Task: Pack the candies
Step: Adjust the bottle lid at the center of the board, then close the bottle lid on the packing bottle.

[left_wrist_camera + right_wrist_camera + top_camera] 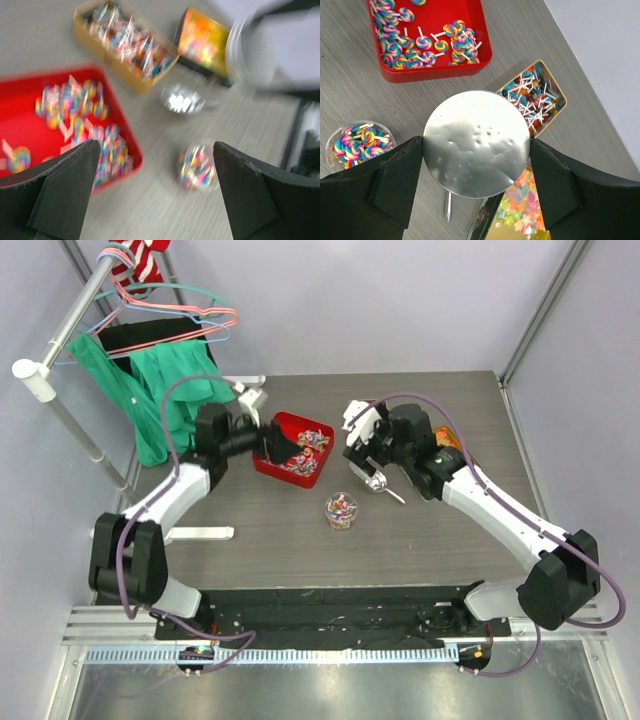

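Note:
The candies [310, 448] are small rainbow swirl sweets on white sticks, lying in a red tray [283, 418]. More of them fill a small clear jar [341, 510] in front of the tray. My left gripper [284, 446] hovers over the tray's left part, open and empty. Its blurred wrist view shows the tray [30, 130], the candies [75, 110] and the jar [196, 167] below the open left gripper [155, 150]. My right gripper [476, 150] is shut on a round silver lid [476, 142], held above the table to the right of the tray [435, 75] and the jar [360, 142].
A tan box [535, 97] of red-and-blue sweets and a black-and-gold box [520, 205] of star-shaped pieces lie under the right arm. A metal scoop [378, 483] lies beside the jar. A rack with hangers and green cloth [170, 390] stands at the back left.

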Robot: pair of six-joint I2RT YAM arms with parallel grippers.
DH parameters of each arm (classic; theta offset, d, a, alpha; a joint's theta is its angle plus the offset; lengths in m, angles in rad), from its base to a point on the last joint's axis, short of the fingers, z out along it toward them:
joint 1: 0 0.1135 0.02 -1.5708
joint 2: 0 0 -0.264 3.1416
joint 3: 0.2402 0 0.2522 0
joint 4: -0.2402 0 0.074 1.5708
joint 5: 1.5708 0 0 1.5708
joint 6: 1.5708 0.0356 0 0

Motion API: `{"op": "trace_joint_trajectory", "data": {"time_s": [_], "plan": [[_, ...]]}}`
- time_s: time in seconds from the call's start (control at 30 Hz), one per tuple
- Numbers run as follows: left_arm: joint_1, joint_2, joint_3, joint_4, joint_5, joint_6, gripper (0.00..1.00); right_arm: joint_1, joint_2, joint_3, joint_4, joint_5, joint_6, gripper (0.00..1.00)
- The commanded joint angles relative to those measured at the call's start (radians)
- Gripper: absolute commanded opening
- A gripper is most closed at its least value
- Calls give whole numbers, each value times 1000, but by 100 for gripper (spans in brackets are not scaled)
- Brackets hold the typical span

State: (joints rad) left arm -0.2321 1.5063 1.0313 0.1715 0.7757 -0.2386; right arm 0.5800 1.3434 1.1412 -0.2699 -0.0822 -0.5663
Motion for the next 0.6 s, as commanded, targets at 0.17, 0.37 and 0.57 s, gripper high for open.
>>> {"op": "trace_joint_trajectory", "data": {"time_s": [0.17,0.37,0.57], "plan": [[-243,-166,-451,404,-467,273,100,-63,3,45,-69,-157,94,63],[-311,-129,-540,549,-466,289,100,-69,3,54,-89,-168,98,63],[-380,3,-620,735,-474,314,100,-71,13,49,-91,-198,109,63]]}}
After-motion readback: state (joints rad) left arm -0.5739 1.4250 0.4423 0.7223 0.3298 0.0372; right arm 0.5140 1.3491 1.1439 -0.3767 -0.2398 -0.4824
